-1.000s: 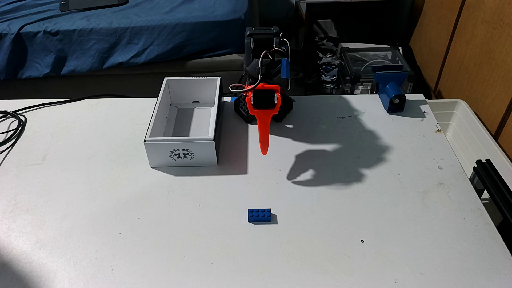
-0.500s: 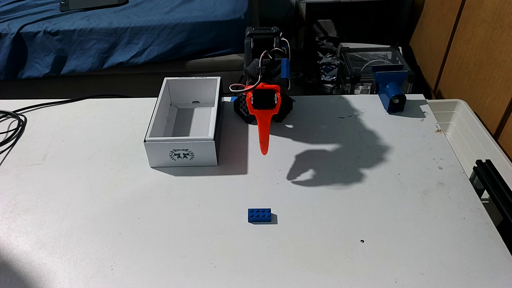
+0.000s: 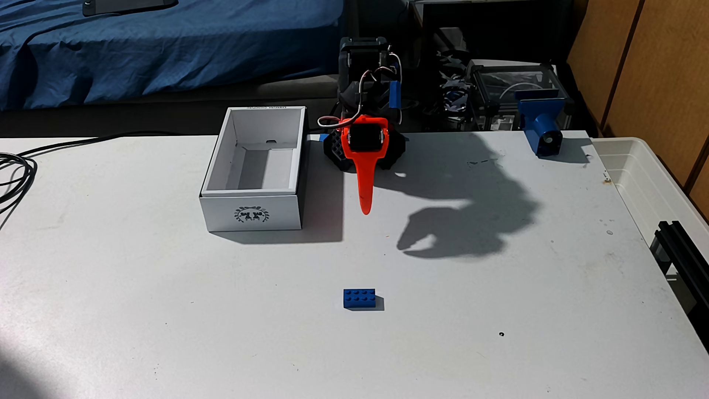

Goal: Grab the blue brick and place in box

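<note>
The blue brick [image 3: 359, 298] lies studs-up on the white table, near the front and centre in the fixed view. The white box [image 3: 253, 213] stands open and empty at the back left, its wreath emblem facing the camera. My gripper [image 3: 365, 209] hangs above the table just right of the box, its orange finger pointing down and forward, well behind the brick. Its shadow on the table shows the two tips meeting, with nothing held.
Black cables [image 3: 15, 172] coil at the left edge. A blue clamp-like part [image 3: 543, 126] stands at the back right corner. A translucent plastic tub [image 3: 644, 180] and a black rail [image 3: 683, 249] line the right side. A blue bedsheet [image 3: 153, 46] lies behind the table.
</note>
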